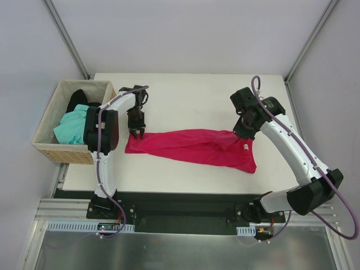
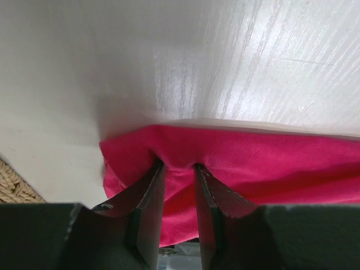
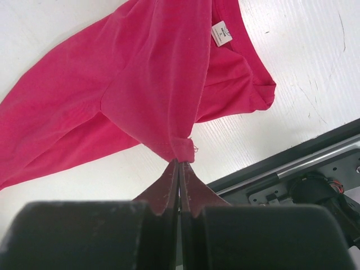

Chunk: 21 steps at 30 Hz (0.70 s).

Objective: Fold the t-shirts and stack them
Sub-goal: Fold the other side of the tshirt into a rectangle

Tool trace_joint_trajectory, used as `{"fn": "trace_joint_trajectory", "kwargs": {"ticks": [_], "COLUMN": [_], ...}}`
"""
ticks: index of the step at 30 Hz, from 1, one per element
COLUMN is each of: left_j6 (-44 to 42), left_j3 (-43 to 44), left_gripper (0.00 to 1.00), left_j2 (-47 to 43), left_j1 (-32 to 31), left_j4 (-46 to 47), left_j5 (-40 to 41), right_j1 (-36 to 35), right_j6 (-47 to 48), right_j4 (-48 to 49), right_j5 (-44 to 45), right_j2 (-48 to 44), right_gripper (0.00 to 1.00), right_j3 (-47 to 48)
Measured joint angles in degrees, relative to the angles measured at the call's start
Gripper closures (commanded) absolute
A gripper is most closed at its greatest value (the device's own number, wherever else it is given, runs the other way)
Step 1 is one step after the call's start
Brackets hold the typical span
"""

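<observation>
A crimson t-shirt (image 1: 191, 147) lies stretched left to right across the white table (image 1: 191, 93). My left gripper (image 1: 137, 134) points down on its left end. In the left wrist view the left gripper (image 2: 177, 166) has a puckered fold of the crimson t-shirt (image 2: 253, 163) pinched between its narrowly spaced fingers. My right gripper (image 1: 241, 134) is at the shirt's right end. In the right wrist view the right gripper (image 3: 180, 160) is shut on a bunched edge of the crimson t-shirt (image 3: 152, 73), lifted well off the table. A mint-green t-shirt (image 1: 70, 128) and a black t-shirt (image 1: 77, 98) lie in the basket.
The tan wicker basket (image 1: 48, 147) stands at the table's left edge beside the left arm, and its corner (image 2: 14, 185) shows in the left wrist view. A white label (image 3: 222, 32) marks the crimson shirt's collar. The table's near edge and metal rail (image 3: 292, 169) run close behind the right gripper.
</observation>
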State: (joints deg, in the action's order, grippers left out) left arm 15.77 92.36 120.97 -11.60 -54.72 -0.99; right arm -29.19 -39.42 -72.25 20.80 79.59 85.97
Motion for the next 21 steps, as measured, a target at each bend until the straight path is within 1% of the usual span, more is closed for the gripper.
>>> {"fn": "trace_joint_trajectory", "kwargs": {"ticks": [5,13,15,18,21], "left_j6": [0.5,1.3,1.4,1.4,1.6], "left_j3": [2.4,9.9,10.7,11.3,11.5], "left_gripper": [0.74,0.73,0.73,0.69,0.69], "left_j2": [2.1,5.7,5.9,5.9,5.9], "left_j1": [1.0,5.0,6.1,7.2,8.0], "left_j4": [-1.1,-0.7,-0.5,-0.5,-0.4], "left_j5": [-0.9,-2.0,-2.0,-2.1,-3.0], "right_j1": [0.0,0.0,0.0,0.0,0.0], "right_j6": [0.0,0.5,0.6,0.8,1.0], "right_j4": [-0.8,-1.3,-1.3,-1.3,-1.3], "right_j5": [0.4,1.0,1.1,1.1,1.0], "right_j2": [0.4,2.5,2.5,2.6,2.6], "right_gripper": [0.99,0.99,0.99,0.99,0.99], "right_j3": [1.2,3.9,4.0,4.1,4.1]}}
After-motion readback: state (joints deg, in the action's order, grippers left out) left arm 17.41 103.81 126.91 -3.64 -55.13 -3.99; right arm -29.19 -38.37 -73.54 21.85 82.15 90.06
